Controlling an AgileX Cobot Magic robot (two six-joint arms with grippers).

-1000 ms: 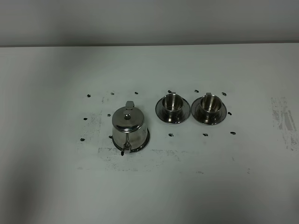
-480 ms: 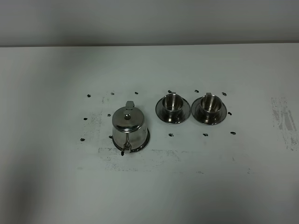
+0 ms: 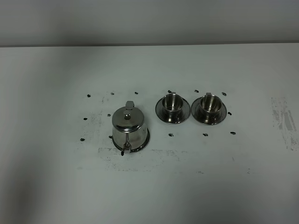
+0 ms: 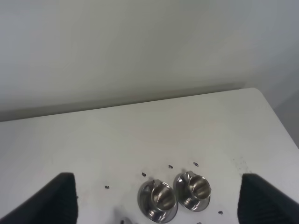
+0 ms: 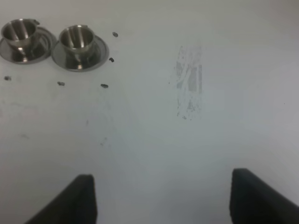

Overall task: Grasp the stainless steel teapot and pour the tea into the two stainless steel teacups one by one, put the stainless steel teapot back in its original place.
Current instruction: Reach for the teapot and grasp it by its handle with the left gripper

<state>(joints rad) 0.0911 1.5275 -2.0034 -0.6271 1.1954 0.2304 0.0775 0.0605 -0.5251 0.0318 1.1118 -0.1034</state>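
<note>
Only the high view takes in the whole stainless steel teapot (image 3: 129, 128). It stands upright, left of centre on the counter (image 3: 56, 186). Its spout (image 3: 124, 150) aims at the near edge and its loop handle (image 3: 130, 103) at the far side, so the spout-to-handle line runs front to back. Just right of it sit the left teacup (image 3: 172, 103) and the right teacup (image 3: 210, 103), side by side, close but apart. Farther right the counter carries a scuffed patch (image 3: 283, 116).

The arms show only in the wrist views. In the left wrist view the left fingers (image 4: 58, 201) are two dark tips spread wide above the counter with nothing between them. The camera tilts across toward the wall (image 4: 140, 46), with both teacups ahead. In the right wrist view the right fingers (image 5: 259, 198) are likewise spread wide and hold nothing. This camera looks more steeply down, with the cups off toward the left arm's side and the scuffed patch ahead.
</note>
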